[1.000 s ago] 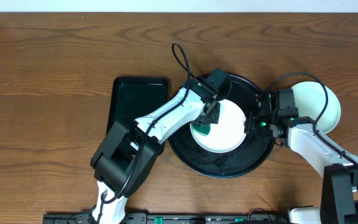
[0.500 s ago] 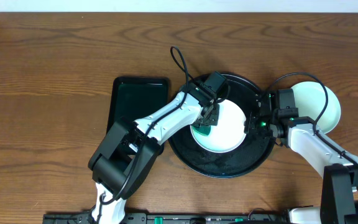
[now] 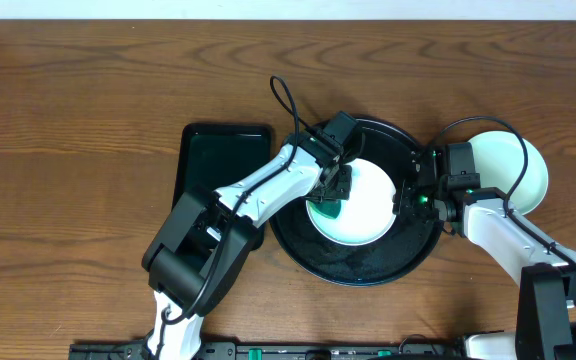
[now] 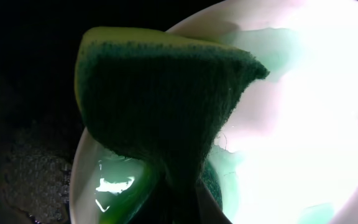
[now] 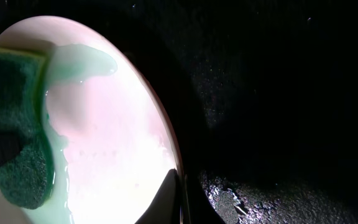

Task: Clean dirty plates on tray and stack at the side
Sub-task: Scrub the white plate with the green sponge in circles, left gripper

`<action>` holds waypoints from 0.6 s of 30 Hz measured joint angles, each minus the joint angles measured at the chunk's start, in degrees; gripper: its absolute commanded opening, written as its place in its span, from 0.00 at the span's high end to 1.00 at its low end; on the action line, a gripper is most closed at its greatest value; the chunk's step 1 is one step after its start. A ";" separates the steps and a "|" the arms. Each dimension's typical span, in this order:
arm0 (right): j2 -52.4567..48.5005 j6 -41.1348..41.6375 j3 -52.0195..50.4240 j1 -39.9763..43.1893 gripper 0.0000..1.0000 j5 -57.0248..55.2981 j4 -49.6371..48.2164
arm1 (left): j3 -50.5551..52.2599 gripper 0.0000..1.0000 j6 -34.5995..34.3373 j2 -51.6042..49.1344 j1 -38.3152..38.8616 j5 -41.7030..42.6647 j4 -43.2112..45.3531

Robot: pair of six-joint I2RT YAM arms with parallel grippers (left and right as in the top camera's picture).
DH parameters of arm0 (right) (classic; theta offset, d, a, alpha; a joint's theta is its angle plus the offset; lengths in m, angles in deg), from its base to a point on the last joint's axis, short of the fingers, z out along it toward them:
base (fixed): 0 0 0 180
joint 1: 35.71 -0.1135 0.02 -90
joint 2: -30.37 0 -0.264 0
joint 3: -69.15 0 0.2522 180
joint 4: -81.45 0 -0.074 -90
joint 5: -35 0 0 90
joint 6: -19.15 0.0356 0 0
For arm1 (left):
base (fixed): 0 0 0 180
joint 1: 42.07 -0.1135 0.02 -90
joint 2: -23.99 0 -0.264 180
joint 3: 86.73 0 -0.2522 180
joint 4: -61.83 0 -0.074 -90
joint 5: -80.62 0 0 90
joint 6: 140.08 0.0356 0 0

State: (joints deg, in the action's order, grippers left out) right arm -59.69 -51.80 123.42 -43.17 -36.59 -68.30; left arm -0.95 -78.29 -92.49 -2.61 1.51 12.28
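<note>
A white plate [image 3: 368, 200] smeared with green liquid lies in the round black tray [image 3: 358, 278]. My left gripper [image 3: 336, 188] is shut on a green sponge [image 3: 325, 208] and presses it on the plate's left part. In the left wrist view the sponge [image 4: 160, 93] covers part of the plate [image 4: 309, 124], and the jaws [image 4: 179, 208] are dark at the bottom. My right gripper [image 3: 406, 198] is shut on the plate's right rim. In the right wrist view its fingertips [image 5: 180, 193] pinch the plate [image 5: 117, 137] at its edge, with the sponge [image 5: 11, 124] at the left and the wet tray [image 5: 278, 93] to the right.
A pale plate [image 3: 516, 165] lies on the table right of the tray, behind my right arm. A smaller black rectangular tray [image 3: 218, 160] lies left of the round tray, partly under my left arm. Bare wooden table stretches to the back and far left.
My left gripper has barely moved with the sponge on the plate. The right arm and the plate have not moved.
</note>
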 measured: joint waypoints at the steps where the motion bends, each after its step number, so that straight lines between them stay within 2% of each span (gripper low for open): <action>1: 0.00 0.00 0.00 0.00 0.99 -0.04 0.00 | 0.00 0.93 0.00 -0.04 0.00 0.33 0.11; 11: 0.00 -0.02 0.00 0.04 0.99 -1.75 -0.04 | -0.02 0.93 0.00 -0.26 0.50 3.19 1.25; 18: 0.00 -0.17 0.00 0.04 0.99 -2.08 -0.04 | -0.57 0.92 0.00 -0.52 1.62 10.54 1.38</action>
State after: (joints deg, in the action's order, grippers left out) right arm -59.69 -51.97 123.42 -43.13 -38.67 -68.35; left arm -1.52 -78.29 -93.02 -0.99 12.05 13.65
